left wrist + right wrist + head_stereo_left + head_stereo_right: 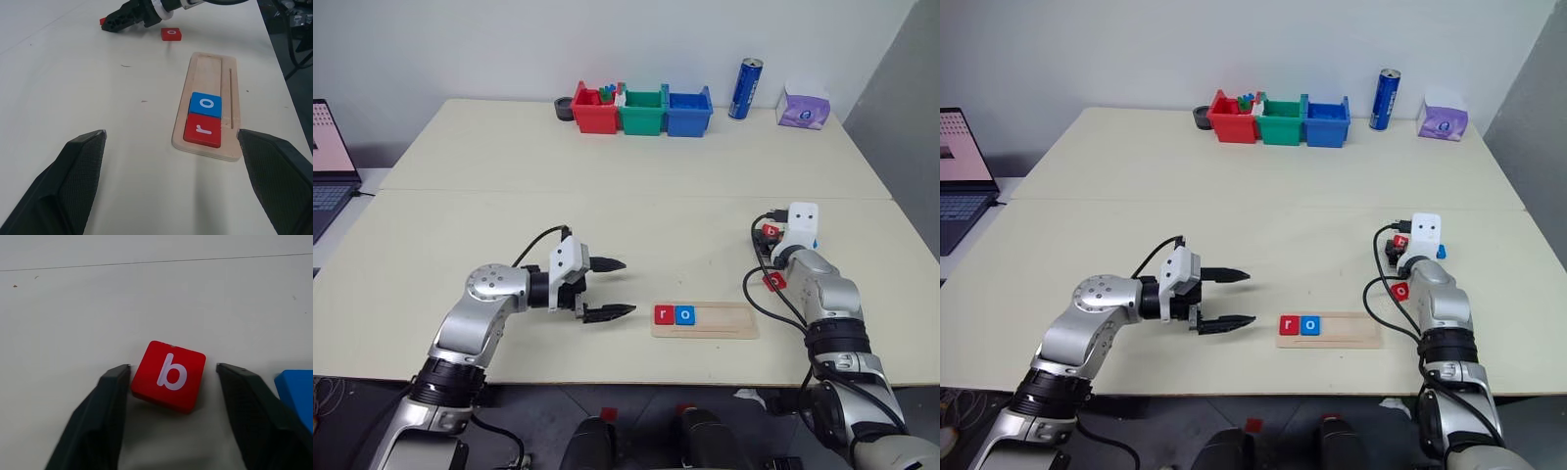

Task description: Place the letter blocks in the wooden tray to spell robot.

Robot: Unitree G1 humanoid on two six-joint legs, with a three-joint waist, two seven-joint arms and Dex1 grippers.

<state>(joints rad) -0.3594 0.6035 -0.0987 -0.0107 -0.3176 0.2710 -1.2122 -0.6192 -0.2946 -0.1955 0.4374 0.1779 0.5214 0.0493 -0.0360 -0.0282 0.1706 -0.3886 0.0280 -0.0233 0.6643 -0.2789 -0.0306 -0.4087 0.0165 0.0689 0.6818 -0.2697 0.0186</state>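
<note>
Right claw (168,377) straddles a red b block (169,375) on the counter (607,225), fingers spread, one touching. Left claw (607,289) spread wide beside the wooden tray (729,321).

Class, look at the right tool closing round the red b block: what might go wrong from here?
1. The red b block sits turned between the right tool's fingers, so it may twist or slip when pinched.
2. The blue block lies just beside one finger and could get nudged.
3. A skewed b may not seat next to the o in the wooden tray.
</note>
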